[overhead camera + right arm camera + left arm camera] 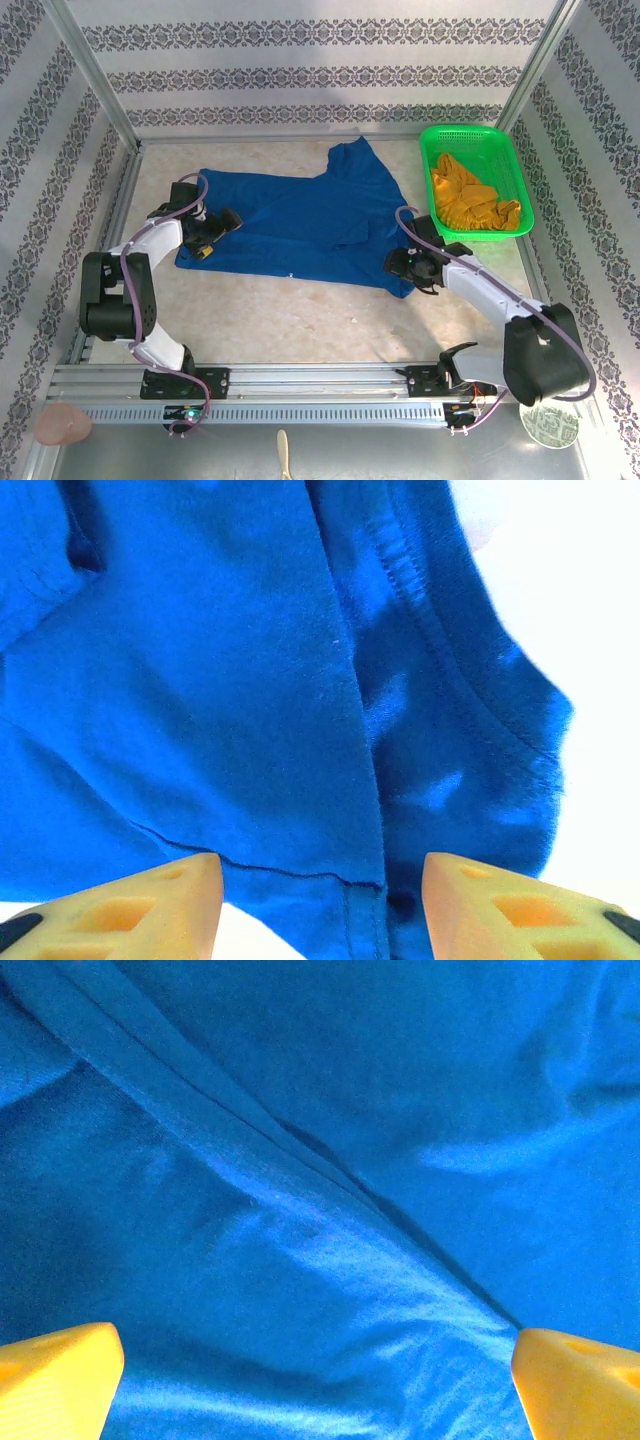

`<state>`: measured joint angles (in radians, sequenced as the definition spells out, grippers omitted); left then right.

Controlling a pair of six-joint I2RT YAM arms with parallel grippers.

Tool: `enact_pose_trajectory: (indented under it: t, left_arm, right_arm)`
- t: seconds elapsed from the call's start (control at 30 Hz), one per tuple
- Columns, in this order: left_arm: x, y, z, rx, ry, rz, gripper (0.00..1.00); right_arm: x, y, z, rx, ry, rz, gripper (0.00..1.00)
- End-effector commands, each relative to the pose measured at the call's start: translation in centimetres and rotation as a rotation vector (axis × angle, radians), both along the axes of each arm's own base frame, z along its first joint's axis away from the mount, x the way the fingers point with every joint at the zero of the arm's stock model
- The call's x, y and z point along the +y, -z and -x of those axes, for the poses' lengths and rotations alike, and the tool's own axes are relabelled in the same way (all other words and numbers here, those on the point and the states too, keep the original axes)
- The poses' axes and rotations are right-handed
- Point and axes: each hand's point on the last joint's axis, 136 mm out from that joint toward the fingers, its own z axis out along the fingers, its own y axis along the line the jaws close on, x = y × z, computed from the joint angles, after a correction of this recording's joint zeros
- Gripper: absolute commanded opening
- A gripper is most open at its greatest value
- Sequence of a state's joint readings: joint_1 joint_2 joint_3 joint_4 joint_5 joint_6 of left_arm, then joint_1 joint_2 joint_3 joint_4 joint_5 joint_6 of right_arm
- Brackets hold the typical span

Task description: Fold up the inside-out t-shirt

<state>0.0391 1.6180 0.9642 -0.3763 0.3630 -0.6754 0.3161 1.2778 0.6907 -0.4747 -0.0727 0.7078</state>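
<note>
The inside-out t-shirt (300, 215) is royal blue and lies spread and wrinkled across the middle of the table. My left gripper (218, 232) hovers over its left edge. In the left wrist view the left gripper (320, 1385) stands wide open above creased blue cloth (330, 1210), with nothing between its yellow fingertips (60, 1380). My right gripper (408, 268) is at the shirt's near right corner. In the right wrist view the right gripper (325, 905) is open, its jaws apart on either side of a stitched hem (300, 865) and a seam of the shirt.
A green basket (505, 160) at the back right holds a mustard garment (468, 200). Patterned walls and metal posts enclose the table. A metal rail (320, 385) runs along the near edge. Bare tabletop (300, 320) lies in front of the shirt.
</note>
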Motion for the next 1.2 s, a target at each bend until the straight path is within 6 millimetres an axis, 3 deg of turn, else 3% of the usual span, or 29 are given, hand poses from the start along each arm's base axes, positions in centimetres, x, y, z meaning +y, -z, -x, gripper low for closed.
enact_pose_trajectory:
  t: [0.0, 0.3, 0.37, 0.53, 0.57, 0.87, 1.07, 1.13, 1.17]
  left_arm:
    - [0.5, 1.1, -0.3, 0.006, 0.004, -0.037, 1.00]
    - [0.7, 2.2, -0.3, 0.024, -0.003, -0.043, 1.00]
    - [0.9, 2.4, -0.3, 0.028, -0.006, -0.044, 1.00]
    - [1.4, 3.4, 0.2, 0.051, -0.023, -0.043, 1.00]
    - [1.6, 3.6, 0.3, 0.055, -0.026, -0.044, 1.00]
    - [2.6, 5.3, 1.3, 0.098, -0.052, -0.048, 1.00]
    - [2.6, 5.5, 1.3, 0.100, -0.055, -0.038, 1.00]
    - [2.5, 5.4, 1.2, 0.098, -0.055, -0.035, 1.00]
    - [2.5, 5.2, 1.1, 0.093, -0.054, -0.032, 1.00]
  right_arm:
    - [0.3, 0.7, -0.3, 0.008, -0.001, -0.022, 0.55]
    - [0.5, 2.1, -0.4, 0.043, 0.004, -0.028, 0.47]
    - [0.5, 2.2, -0.5, 0.047, 0.006, -0.032, 0.40]
    - [0.0, 1.8, -0.9, 0.032, 0.022, -0.043, 0.03]
    - [-0.2, 1.6, -0.9, 0.028, 0.027, -0.045, 0.00]
    - [-2.7, -0.8, -3.3, -0.018, 0.073, -0.042, 0.00]
    - [-4.0, -0.4, -6.0, 0.000, 0.061, 0.027, 0.01]
    - [-4.8, -0.4, -6.5, 0.014, 0.062, 0.083, 0.37]
    - [-5.2, -0.7, -6.6, 0.018, 0.064, 0.106, 0.49]
